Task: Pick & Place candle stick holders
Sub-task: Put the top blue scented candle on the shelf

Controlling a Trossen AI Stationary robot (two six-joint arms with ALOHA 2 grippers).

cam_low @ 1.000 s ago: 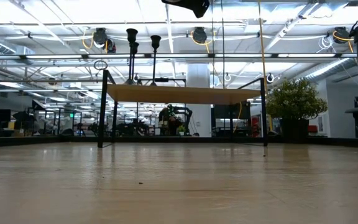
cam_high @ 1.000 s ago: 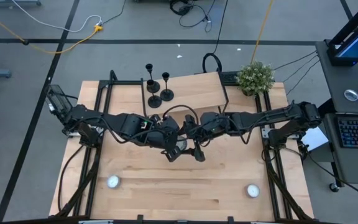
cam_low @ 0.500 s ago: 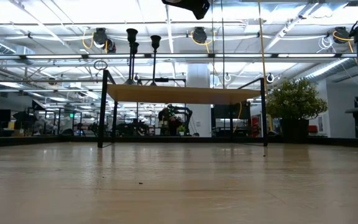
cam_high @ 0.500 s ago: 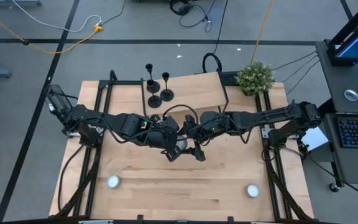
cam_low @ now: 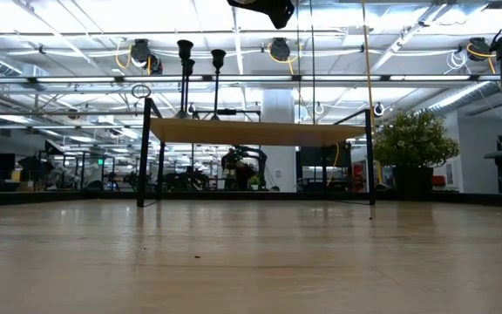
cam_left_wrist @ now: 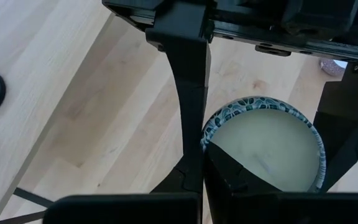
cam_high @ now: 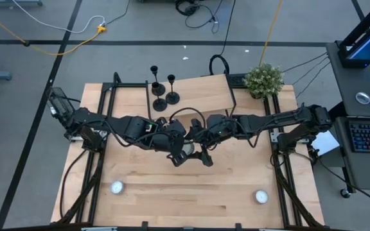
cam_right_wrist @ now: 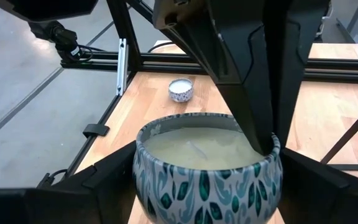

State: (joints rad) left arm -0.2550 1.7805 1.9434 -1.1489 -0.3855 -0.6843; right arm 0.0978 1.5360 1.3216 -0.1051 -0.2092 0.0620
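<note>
Three black candle stick holders (cam_high: pixel 162 90) stand on their round bases at the left end of a raised wooden shelf (cam_high: pixel 201 93); they also show in the low view (cam_low: pixel 199 61). No gripper touches them. My two grippers meet above the table's middle at a patterned candle tin (cam_right_wrist: pixel 207 180) filled with pale wax. My left gripper (cam_high: pixel 184 154) is shut on the tin's rim. My right gripper (cam_high: pixel 196 154) is shut on the tin's sides. My left gripper pinches the tin's rim (cam_right_wrist: pixel 269 148), one finger (cam_right_wrist: pixel 244 93) inside on the wax and one outside. The fingers come from above, pointing down. The tin is upright and clear of the table. My right gripper holds the tin's outer wall (cam_right_wrist: pixel 143 186) between its two fingers (cam_right_wrist: pixel 107 183), one on each side. The fingers come level, from the table's right side. The tin sits upright between them, lifted clear.
Two small white tealight tins (cam_high: pixel 117 187) (cam_high: pixel 261 196) lie near the table's front corners. A potted plant (cam_high: pixel 264 79) stands at the far right. Black frame rails (cam_high: pixel 101 109) run along both sides.
</note>
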